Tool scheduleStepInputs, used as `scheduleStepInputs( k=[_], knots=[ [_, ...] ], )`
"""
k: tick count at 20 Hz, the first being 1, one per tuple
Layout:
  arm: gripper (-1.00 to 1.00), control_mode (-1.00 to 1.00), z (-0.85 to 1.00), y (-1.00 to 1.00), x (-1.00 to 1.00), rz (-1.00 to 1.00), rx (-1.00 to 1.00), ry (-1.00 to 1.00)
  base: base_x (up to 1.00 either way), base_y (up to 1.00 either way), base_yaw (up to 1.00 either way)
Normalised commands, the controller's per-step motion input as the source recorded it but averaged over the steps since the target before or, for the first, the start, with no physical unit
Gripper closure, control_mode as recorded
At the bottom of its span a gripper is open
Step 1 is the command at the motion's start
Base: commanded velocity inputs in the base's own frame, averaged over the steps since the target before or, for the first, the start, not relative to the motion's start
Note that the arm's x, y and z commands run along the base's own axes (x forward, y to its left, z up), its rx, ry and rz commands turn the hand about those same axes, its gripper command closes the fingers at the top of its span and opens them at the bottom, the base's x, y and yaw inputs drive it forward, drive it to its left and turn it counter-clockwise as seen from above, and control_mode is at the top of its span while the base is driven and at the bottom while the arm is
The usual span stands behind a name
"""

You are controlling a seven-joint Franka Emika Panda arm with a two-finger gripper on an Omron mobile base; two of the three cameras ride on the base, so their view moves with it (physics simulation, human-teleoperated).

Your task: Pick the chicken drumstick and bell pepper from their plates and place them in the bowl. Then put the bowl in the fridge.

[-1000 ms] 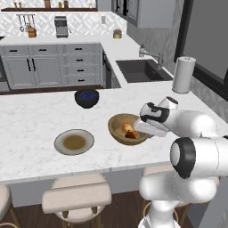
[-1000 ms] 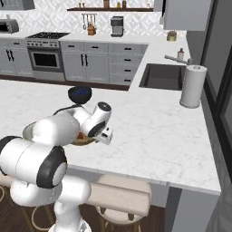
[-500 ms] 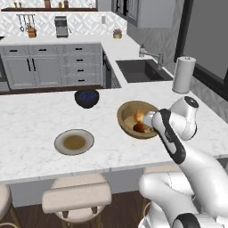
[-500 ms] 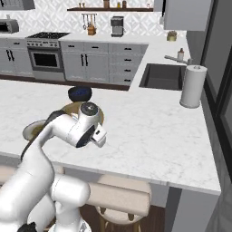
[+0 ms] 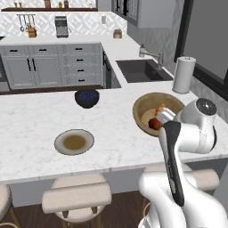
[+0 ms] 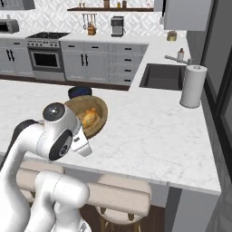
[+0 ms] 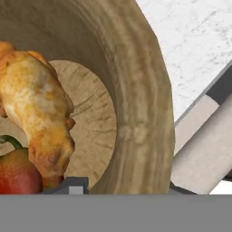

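1. Shows the arm (image 5: 198,129) rising from the near edge of the bench (image 5: 35,120) and folded tightly back on itself, with the elbow joint low and the forearm rising toward the bowl (image 5: 147,103).
2. Places the wrist just over the near right part of the bowl's rim in the left base view; from the right base view, sets the big round joint directly in front of the bowl, covering its near left side.
3. Shows the tool (image 7: 127,186) clamped on the bowl: one fingertip inside the cavity, the other outside, the thick wooden wall running between them in the hand view.
4. Leaves unsettled whether the bowl rests on the bench or hangs just above it.
5. Locates the chicken drumstick (image 7: 41,108) on the bowl's floor, just inside the wall from the inner fingertip, lying lengthwise across the pale centre.
6. Locates the bell pepper (image 7: 16,174) touching the drumstick's lower end, also in the bowl, beside the inner fingertip.
7. Marks one plate (image 5: 60,143) well to the left of the bowl near the front edge, and a dark blue bowl (image 5: 87,99) behind it.
8. Marks a paper towel roll (image 5: 184,75) upright behind the wooden bowl, near the sink (image 5: 142,71).
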Motion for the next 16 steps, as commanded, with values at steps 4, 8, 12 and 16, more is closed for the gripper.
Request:
scheduleStepInputs(
  k=[4,8,12,16],
  knots=[
    [1.0,-1.0,0.9,-0.03,-0.78,-0.11,0.01,-0.06,0.0,0.0,0.0],
    [1.0,1.0,0.49,0.0,-0.37,-0.02,0.07,0.03,-0.06,0.0,0.0],
    [1.0,1.0,0.0,0.0,0.0,0.0,0.0,0.0,-0.3,-0.01,0.0],
    [1.0,1.0,0.0,0.0,0.0,0.0,0.0,0.0,-0.89,0.55,0.01]
  ],
)
